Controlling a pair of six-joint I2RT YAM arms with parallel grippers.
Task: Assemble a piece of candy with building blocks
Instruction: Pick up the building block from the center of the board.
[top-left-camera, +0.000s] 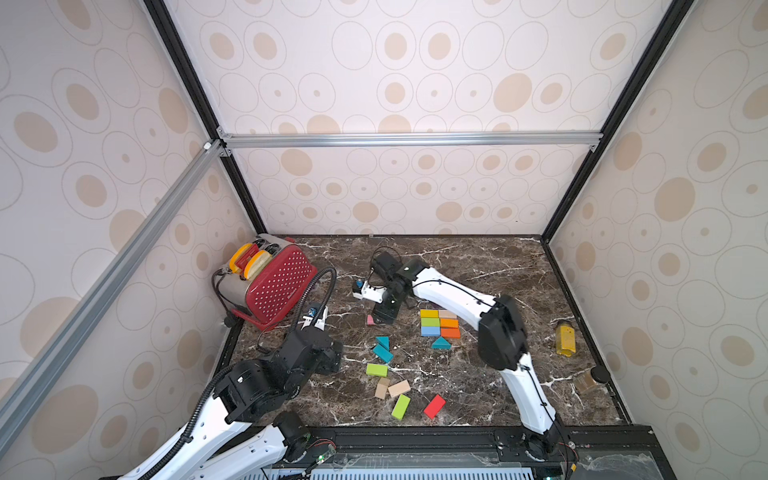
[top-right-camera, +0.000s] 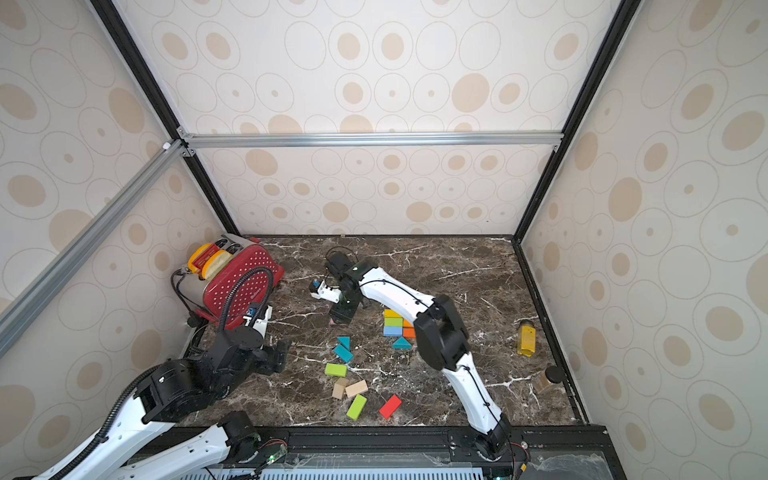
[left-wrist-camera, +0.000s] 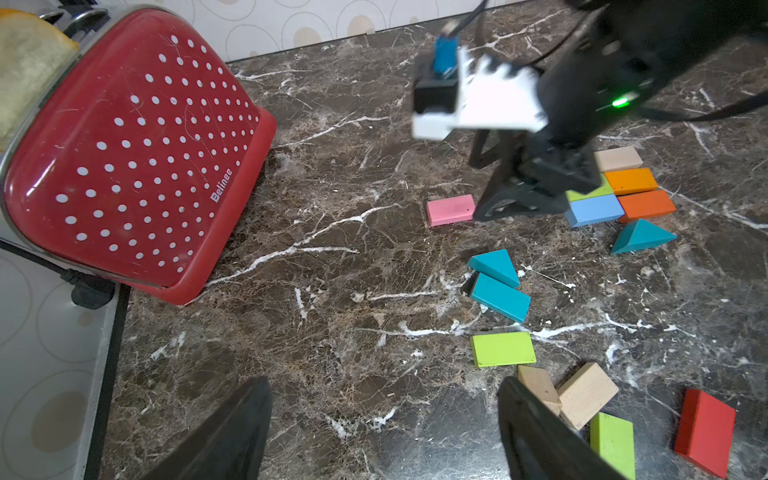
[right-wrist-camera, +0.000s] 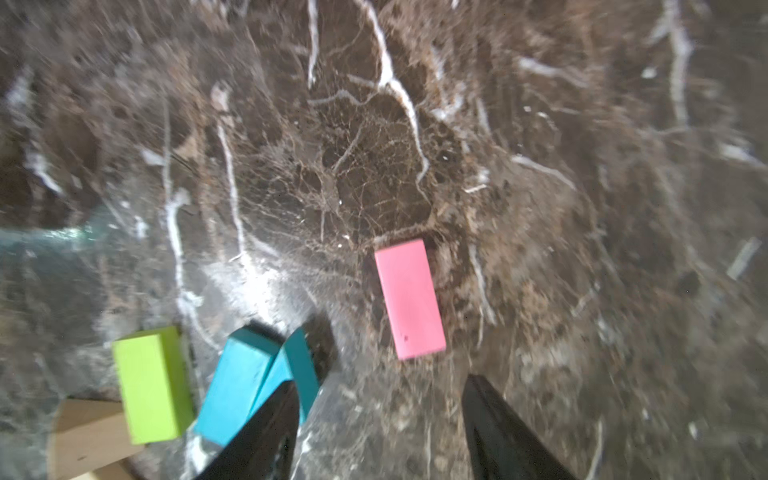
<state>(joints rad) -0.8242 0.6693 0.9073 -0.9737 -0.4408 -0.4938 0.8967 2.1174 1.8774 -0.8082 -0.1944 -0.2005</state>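
Note:
Six building blocks (top-left-camera: 439, 323) lie packed in a rectangle: yellow, tan, green, orange, blue, dark orange, with a teal wedge (top-left-camera: 441, 343) at its near side. A pink block (right-wrist-camera: 409, 299) lies flat on the marble, alone. My right gripper (right-wrist-camera: 382, 415) hangs just above it, open and holding nothing. Loose teal (top-left-camera: 382, 349), green (top-left-camera: 376, 369), tan (top-left-camera: 392, 388) and red (top-left-camera: 434, 406) blocks lie nearer the front. My left gripper (left-wrist-camera: 382, 432) stands open over bare marble, left of the loose blocks.
A red white-dotted toaster (top-left-camera: 270, 282) stands at the back left, close to my left arm. By the right wall lie a yellow jar (top-left-camera: 565, 338) and a brown jar with a black lid (top-left-camera: 592, 379). Walls close in three sides.

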